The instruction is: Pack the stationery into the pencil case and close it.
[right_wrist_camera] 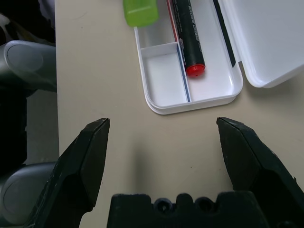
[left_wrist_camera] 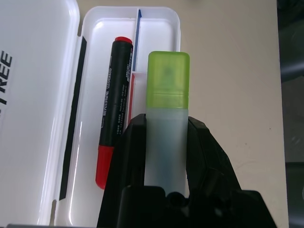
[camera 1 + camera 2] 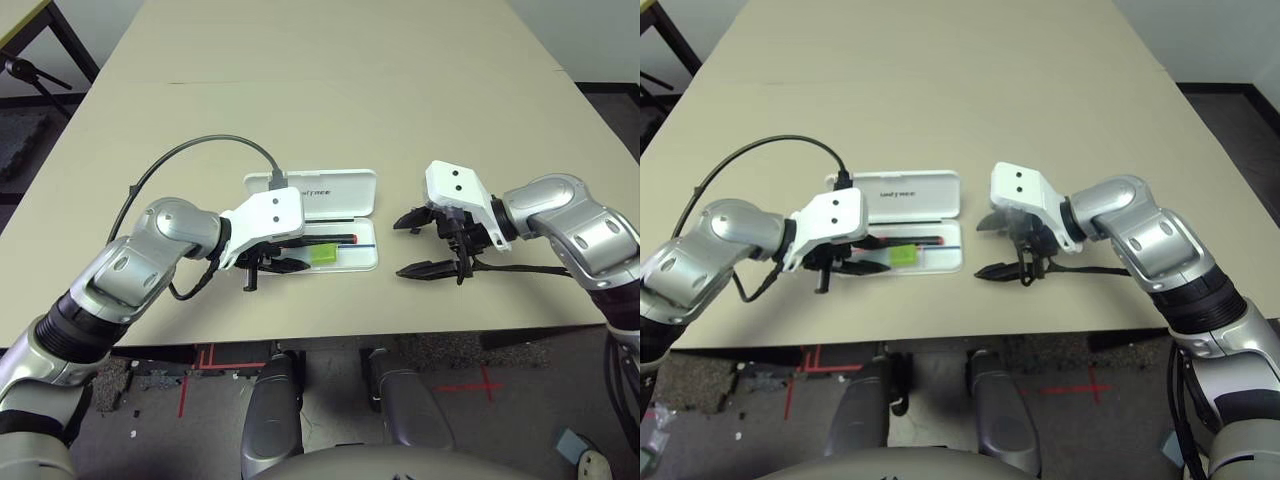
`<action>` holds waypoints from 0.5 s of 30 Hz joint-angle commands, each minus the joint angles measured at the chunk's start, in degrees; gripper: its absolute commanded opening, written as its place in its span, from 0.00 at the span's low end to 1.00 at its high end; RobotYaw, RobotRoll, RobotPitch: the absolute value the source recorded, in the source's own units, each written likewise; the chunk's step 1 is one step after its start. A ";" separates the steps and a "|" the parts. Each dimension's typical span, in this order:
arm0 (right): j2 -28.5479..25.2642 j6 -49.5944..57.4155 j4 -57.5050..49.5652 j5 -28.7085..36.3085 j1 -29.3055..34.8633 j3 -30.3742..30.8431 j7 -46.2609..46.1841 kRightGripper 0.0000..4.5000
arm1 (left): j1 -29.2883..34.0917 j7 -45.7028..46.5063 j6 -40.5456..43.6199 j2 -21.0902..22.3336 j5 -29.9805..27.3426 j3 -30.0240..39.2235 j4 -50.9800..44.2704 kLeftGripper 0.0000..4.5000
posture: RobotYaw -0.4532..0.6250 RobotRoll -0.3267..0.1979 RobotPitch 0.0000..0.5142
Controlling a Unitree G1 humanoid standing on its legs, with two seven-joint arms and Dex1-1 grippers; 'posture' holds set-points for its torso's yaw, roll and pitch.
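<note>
Green stick (image 2: 167,85), held by left gripper (image 2: 167,121) above case (image 3: 352,190) near desk's (image 3: 450,310) front edge, needs packing: lower, then release; right gripper (image 1: 164,121) spread wide.

The white pencil case (image 1: 211,92) lies open on the counter, its lid with dark lettering folded back flat, a thin blue and red divider inside. The black marker (image 2: 115,90), red at both ends, lies lengthwise in the long compartment beside the hinge. The whitish stick (image 2: 166,147) with a lime-green cap is gripped between the left gripper's (image 2: 166,118) jaws, over the case's divided side.
</note>
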 commanded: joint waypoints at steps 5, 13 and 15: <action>-0.35 0.81 -1.55 0.75 0.92 -1.16 -0.21 1.00 | -0.83 -1.06 -0.83 -1.21 2.86 -1.15 1.30 0.32 | 0.32 0.62 0.35; -0.07 0.56 -1.12 0.52 0.80 -1.07 -0.15 1.00 | -0.29 -1.46 1.69 -1.11 0.85 1.51 -1.15 0.98 | 0.33 0.62 0.36; 0.04 0.47 -0.93 0.47 0.72 -1.02 -0.14 1.00 | -0.10 -1.54 2.24 -0.81 -0.53 3.43 -1.91 0.99 | 0.34 0.62 0.36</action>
